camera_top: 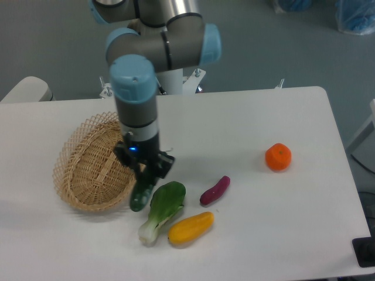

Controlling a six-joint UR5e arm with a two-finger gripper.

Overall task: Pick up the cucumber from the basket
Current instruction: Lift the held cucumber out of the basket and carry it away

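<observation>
Fixed camera: the gripper (145,175) is well above the basket's (76,175) right rim, jaws clamped on the cucumber (140,196), which hangs nearly upright, its lower end showing just outside the rim, next to the bok choy (164,208). Looks stiff, light, and glossy, so likely slippery; the hold sits near its upper end, and a grip nearer the middle would swing less. The basket sits flat on the table, and nothing else shows inside it.

text: none readable
labels/brands: none seen on arm (153,44), basket (88,170) or table (263,117)
</observation>
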